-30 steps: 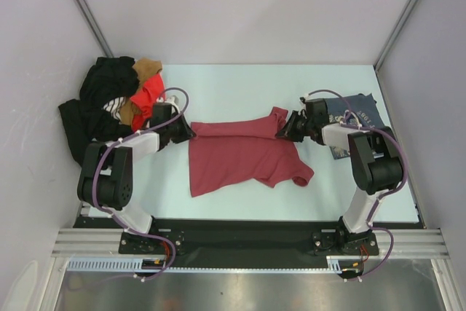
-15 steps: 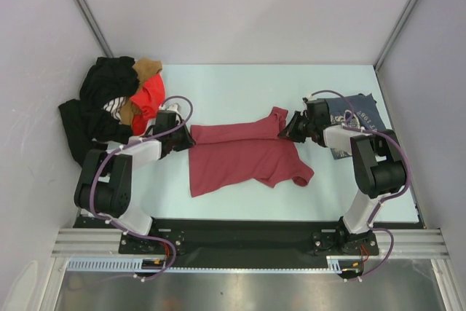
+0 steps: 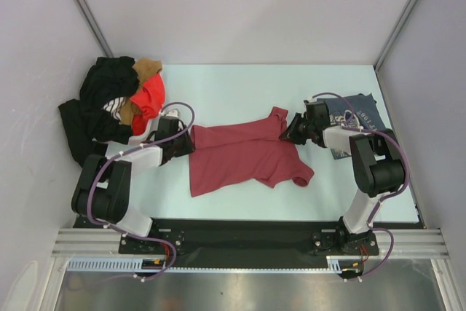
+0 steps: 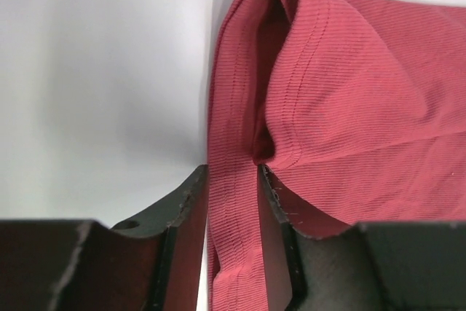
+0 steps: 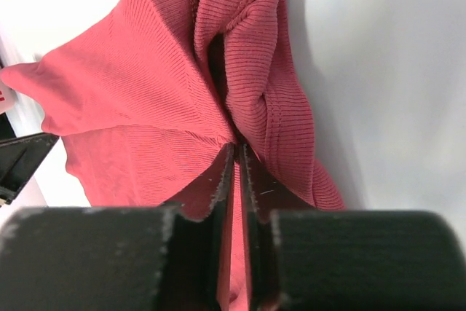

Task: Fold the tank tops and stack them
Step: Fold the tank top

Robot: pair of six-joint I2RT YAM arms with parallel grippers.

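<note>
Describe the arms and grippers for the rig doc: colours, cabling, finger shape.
The left arm and right arm share one build: white links between chunky black joint housings. A purple-grey cable loops loosely above each wrist and runs back along the arm. The left gripper and right gripper have flat, matte-black wedge fingers with scuffed, chipped edges.

Pale lettering on the blue-grey tank top (image 3: 359,109) is too small to read.

White-and-black arms (image 3: 109,183), purple cables (image 3: 179,105); black claw fingers (image 4: 182,223) apparently scuffed.
</note>
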